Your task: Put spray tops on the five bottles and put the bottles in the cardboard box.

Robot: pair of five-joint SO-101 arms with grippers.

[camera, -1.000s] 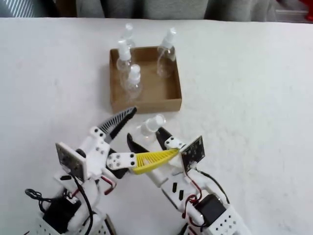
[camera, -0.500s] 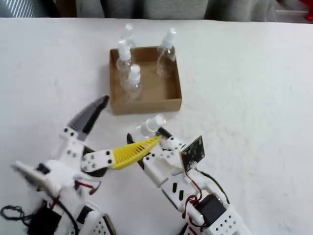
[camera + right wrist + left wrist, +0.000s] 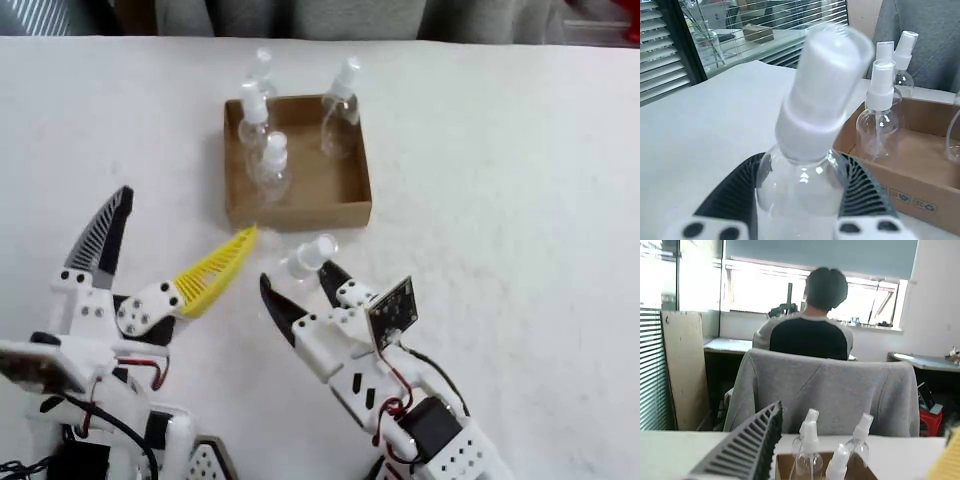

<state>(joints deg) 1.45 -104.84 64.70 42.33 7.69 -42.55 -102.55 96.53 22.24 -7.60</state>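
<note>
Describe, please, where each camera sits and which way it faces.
High view: fixed above the table, looking down on the box and both arms; left gripper open, right gripper holding a bottle.
Left wrist view: on the left arm, facing across the table toward the box and a chair; its grey finger shows.
Right wrist view: on the right arm, looking past its dark fingers and bottle toward the box.
Shared: the box, in all three.

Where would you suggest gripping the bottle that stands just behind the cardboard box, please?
Grip the bottle around its round body, below the spray top, coming from the left: it stands upright, and the cardboard box blocks the near side. The open left gripper looks free for it.
</note>
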